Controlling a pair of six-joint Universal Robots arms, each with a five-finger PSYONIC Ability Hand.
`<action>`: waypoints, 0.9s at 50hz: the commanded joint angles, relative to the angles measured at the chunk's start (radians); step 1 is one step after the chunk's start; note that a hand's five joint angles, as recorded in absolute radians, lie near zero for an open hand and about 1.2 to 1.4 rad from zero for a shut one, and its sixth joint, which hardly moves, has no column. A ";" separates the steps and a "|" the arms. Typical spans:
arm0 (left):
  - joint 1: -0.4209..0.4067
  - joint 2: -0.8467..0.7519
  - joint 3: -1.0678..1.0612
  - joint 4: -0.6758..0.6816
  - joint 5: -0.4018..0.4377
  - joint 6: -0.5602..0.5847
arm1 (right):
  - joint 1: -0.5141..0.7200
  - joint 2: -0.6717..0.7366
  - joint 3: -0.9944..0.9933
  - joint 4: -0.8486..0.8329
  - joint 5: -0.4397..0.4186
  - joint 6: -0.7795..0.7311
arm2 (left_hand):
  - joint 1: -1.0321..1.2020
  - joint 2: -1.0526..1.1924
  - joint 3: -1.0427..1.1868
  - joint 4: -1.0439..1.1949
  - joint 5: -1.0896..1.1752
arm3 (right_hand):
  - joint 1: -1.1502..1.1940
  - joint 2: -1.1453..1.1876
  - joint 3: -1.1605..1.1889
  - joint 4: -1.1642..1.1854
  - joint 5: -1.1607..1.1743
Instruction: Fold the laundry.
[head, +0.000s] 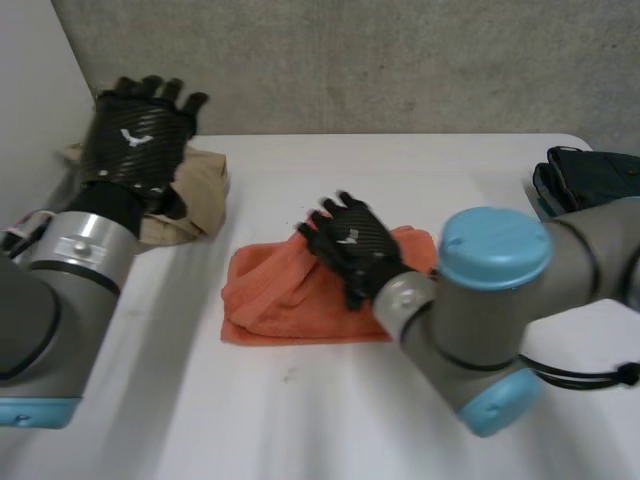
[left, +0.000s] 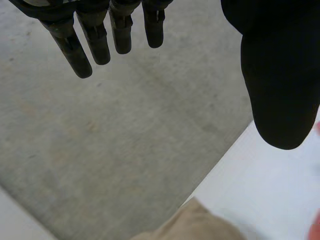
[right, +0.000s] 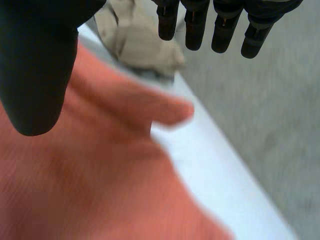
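Note:
An orange cloth (head: 285, 300) lies bunched and partly folded in the middle of the white table (head: 330, 420). My right hand (head: 350, 245) hovers over its far part, fingers (right: 215, 25) straight and thumb (right: 35, 65) apart, holding nothing; the orange cloth (right: 100, 175) spreads under its palm. A crumpled beige cloth (head: 200, 190) sits at the far left. My left hand (head: 140, 135) is raised above it, open, with straight fingers (left: 85, 45) and thumb (left: 280, 75) spread; a bit of the beige cloth (left: 195, 225) lies below the palm.
A dark garment (head: 590, 175) rests at the table's far right edge. A grey wall (head: 400, 60) stands behind the table. The beige cloth (right: 135, 35) lies beyond my right hand's fingertips, at the table's far edge.

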 joint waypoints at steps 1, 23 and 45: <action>-0.151 -0.198 0.087 0.000 0.002 0.004 | -0.125 -0.049 0.159 0.031 -0.010 0.042 | -0.017 -0.035 -0.035 -0.029 -0.048 | -0.049 -0.041 -0.034 -0.030 -0.042; -0.142 -0.711 0.463 -0.005 -0.116 0.114 | -0.173 -0.061 0.333 -0.190 0.043 0.034 | -0.007 -0.025 -0.025 -0.020 -0.039 | 0.434 0.441 0.448 0.452 0.441; -0.156 -0.300 0.110 -0.046 -0.212 0.193 | -0.396 -0.188 0.407 -0.087 0.056 -0.332 | -0.017 -0.035 -0.035 -0.029 -0.048 | 1.173 1.180 1.188 1.191 1.180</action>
